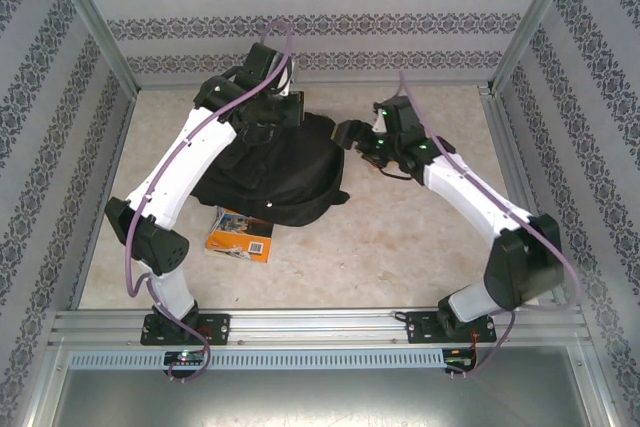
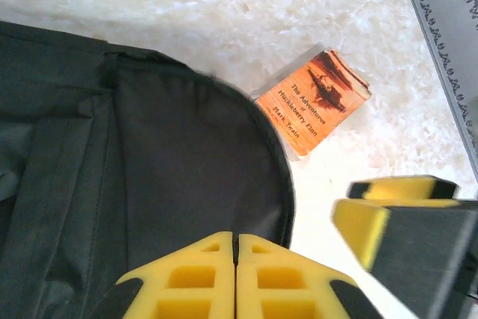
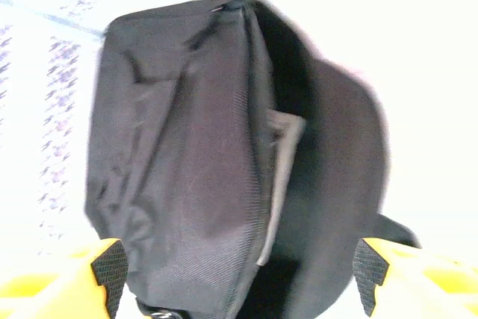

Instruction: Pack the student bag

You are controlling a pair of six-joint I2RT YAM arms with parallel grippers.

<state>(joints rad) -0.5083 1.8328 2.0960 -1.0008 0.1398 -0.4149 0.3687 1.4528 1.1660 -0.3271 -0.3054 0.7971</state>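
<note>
place: robot test cell | evidence: aluminium frame, patterned wall panels, marbled tabletop

One bag and two books are lying on the counter, making three items in all.

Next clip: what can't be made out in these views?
- Inside of the bag: right wrist view, dark and blurred; a pale flap shows in the opening.
- One book: top view, title too small, far edge under the bag.
- The left gripper: left wrist view, shut over the bag; its own fingers hide whether fabric is pinched.
- A yellow-and-black block: left wrist view, blurred, cut by the right edge; unclear what it is.
</note>
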